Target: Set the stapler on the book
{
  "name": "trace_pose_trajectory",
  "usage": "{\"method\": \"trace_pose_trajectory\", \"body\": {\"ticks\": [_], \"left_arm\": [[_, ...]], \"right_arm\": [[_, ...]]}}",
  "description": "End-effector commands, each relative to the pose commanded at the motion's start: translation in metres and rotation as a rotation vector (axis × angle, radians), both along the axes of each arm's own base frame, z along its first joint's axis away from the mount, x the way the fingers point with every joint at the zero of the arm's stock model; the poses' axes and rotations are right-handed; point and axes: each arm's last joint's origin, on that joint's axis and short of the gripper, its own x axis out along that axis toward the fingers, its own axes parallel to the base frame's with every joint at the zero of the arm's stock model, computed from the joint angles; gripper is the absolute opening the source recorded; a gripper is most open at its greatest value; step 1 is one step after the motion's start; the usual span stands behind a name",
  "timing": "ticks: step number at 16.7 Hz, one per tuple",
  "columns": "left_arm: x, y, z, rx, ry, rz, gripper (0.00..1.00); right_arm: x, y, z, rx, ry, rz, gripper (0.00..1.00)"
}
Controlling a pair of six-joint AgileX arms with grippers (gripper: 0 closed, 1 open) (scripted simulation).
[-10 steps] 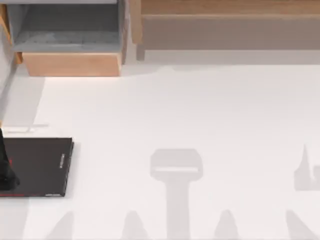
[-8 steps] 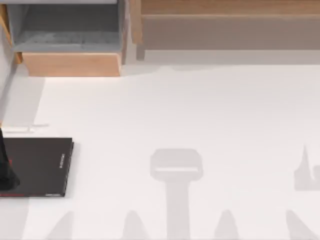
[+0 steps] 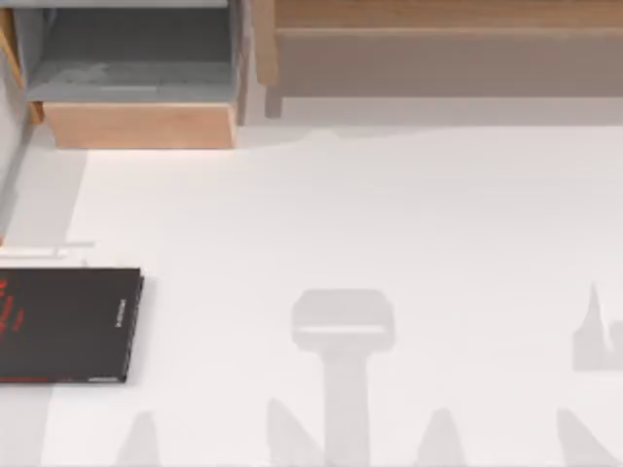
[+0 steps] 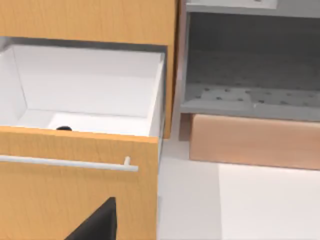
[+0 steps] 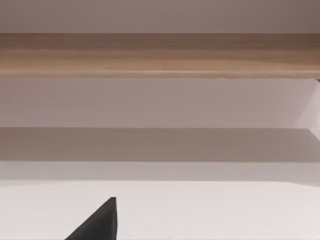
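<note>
1 drawer open, small dark item inside, unclear. Book at table's left edge. Tool states: can't tell.

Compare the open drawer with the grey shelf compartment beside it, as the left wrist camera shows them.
The drawer is pulled out, with an orange wood front, a pale bar handle and white inside walls. The shelf compartment has no front and is grey, with a speckled floor. A small dark thing lies in the drawer. Only the drawer belongs to the wooden cabinet.

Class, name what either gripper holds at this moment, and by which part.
It cannot be told: neither wrist view shows fingers closed on anything. The book lies bare on the table.
</note>
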Motion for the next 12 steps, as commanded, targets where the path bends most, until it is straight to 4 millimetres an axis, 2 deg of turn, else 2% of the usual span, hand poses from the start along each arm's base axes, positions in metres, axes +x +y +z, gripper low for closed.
{"method": "trace_pose_trajectory", "body": {"ticks": [3, 5, 7, 10, 12], "left_arm": [[0.028, 0.009, 0.046, -0.018, 0.159, 0.05, 1.0], [0.058, 0.018, 0.075, -0.032, 0.278, 0.083, 1.0], [0.097, 0.031, 0.097, -0.048, 0.402, 0.114, 1.0], [0.165, 0.056, 0.111, -0.075, 0.594, 0.151, 1.0], [0.212, 0.076, 0.105, -0.096, 0.72, 0.169, 1.0]], "right_arm": [[0.0, 0.0, 0.0, 0.0, 0.0, 0.0, 1.0], [0.0, 0.0, 0.0, 0.0, 0.0, 0.0, 1.0], [0.0, 0.0, 0.0, 0.0, 0.0, 0.0, 1.0], [0.0, 0.0, 0.0, 0.0, 0.0, 0.0, 1.0], [0.0, 0.0, 0.0, 0.0, 0.0, 0.0, 1.0]]}}
